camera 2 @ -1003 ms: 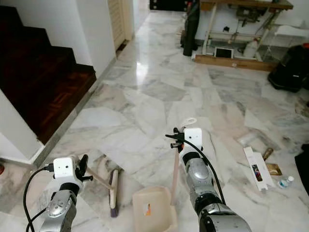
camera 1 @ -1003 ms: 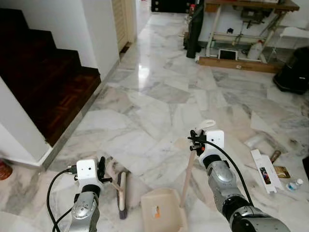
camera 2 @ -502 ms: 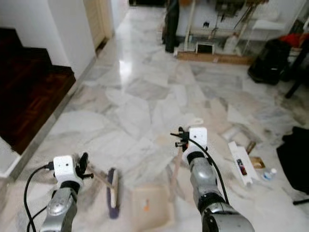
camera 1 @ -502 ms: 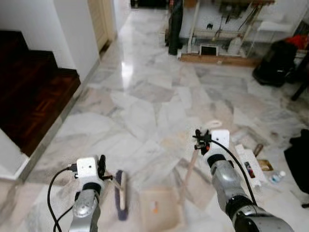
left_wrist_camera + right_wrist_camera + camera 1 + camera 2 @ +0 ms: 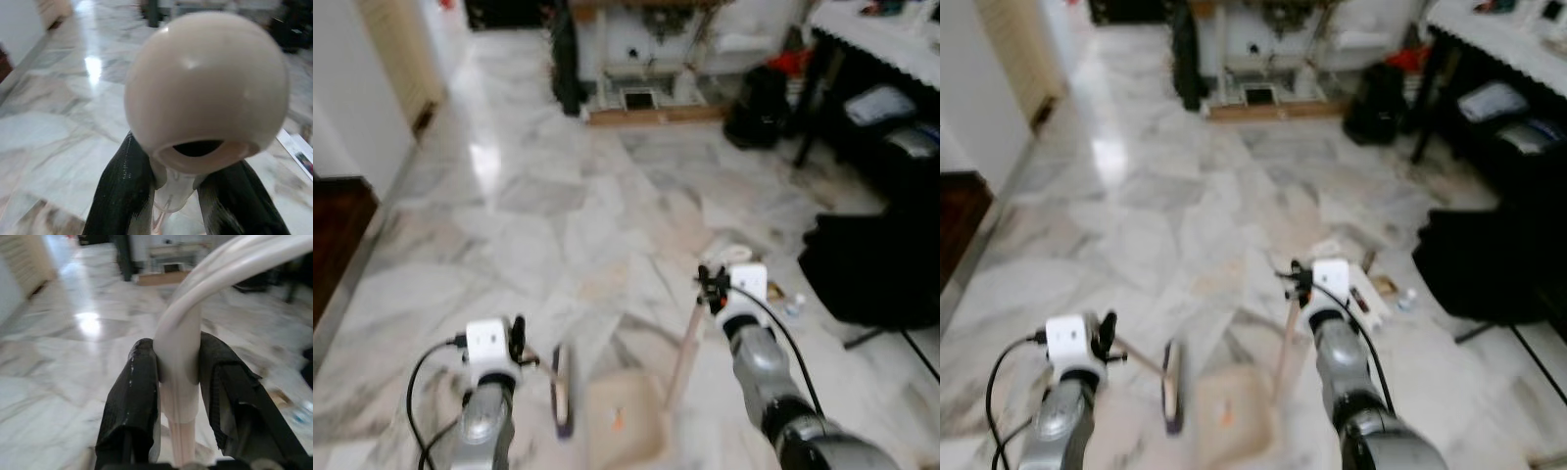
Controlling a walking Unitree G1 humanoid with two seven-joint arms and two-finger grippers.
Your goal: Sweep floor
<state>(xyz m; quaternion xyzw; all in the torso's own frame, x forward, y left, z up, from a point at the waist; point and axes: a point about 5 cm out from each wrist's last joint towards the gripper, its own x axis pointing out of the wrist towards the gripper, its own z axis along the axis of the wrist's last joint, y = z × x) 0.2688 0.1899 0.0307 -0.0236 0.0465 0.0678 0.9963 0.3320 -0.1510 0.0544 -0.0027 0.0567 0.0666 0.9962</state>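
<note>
My left gripper (image 5: 520,345) is shut on the pale handle of a hand brush, whose round knob end (image 5: 205,83) sits just above the two black fingers (image 5: 122,191). The brush head (image 5: 562,388) lies on the marble floor to the right of that gripper. My right gripper (image 5: 710,287) is shut on the upright pale handle (image 5: 178,382) of a beige dustpan (image 5: 617,426), which rests on the floor between the two arms. The head views are blurred.
A small white box (image 5: 1361,294) and a small bottle (image 5: 1408,297) lie on the floor right of the dustpan handle. A black heap (image 5: 871,264) and a white-covered table (image 5: 876,29) stand at the right. A shelf (image 5: 646,59) is at the back, dark stairs (image 5: 333,225) at the left.
The camera has swung to the right: the stairs slid off to the left, and the black heap and table came into view. Both grippers keep their hold on brush and dustpan.
</note>
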